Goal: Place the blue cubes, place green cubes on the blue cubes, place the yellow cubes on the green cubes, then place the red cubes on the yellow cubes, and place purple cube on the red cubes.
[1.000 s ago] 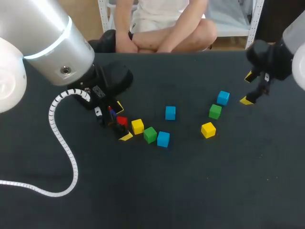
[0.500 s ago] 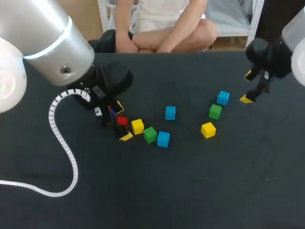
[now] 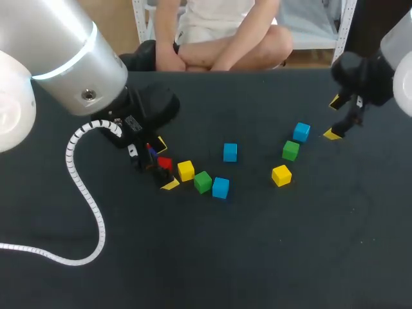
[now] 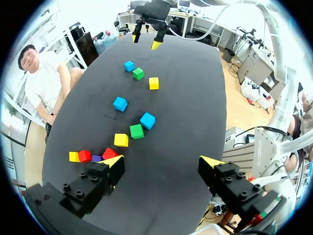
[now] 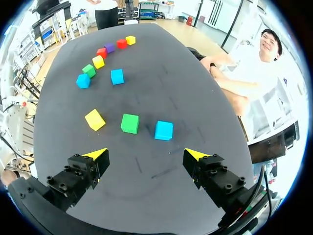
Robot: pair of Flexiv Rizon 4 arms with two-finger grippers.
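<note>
A black table (image 3: 257, 257) holds eleven small coloured cubes, each resting on the table itself.

The left pincer (image 4: 162, 160) hangs above the table with its two yellow-tipped fingers spread wide and nothing between them. Just ahead of one fingertip sits the first red cube (image 4: 108, 153); whether it touches the finger cannot be told. Out past that finger's outer side the row runs on close together: the purple cube (image 4: 96, 158), the second red cube (image 4: 84, 155), then the end yellow cube (image 4: 74, 156). Ahead of the same finger, leading away from the pincer, come the middle yellow cube (image 4: 120, 139), the near green cube (image 4: 136, 130) and the near blue cube (image 4: 147, 120), near one another. The lone blue cube (image 4: 120, 104) lies further ahead, apart from that row.

The right pincer (image 5: 145, 154) also hangs above the table, its fingers spread wide and empty. Ahead of it three cubes lie side by side with gaps between them: the far green cube (image 5: 130, 123) ahead of the gap between the fingers, the far yellow cube (image 5: 95, 119) ahead of one finger, and the far blue cube (image 5: 164, 130) ahead of the other. These three are well apart from the left pincer
</note>
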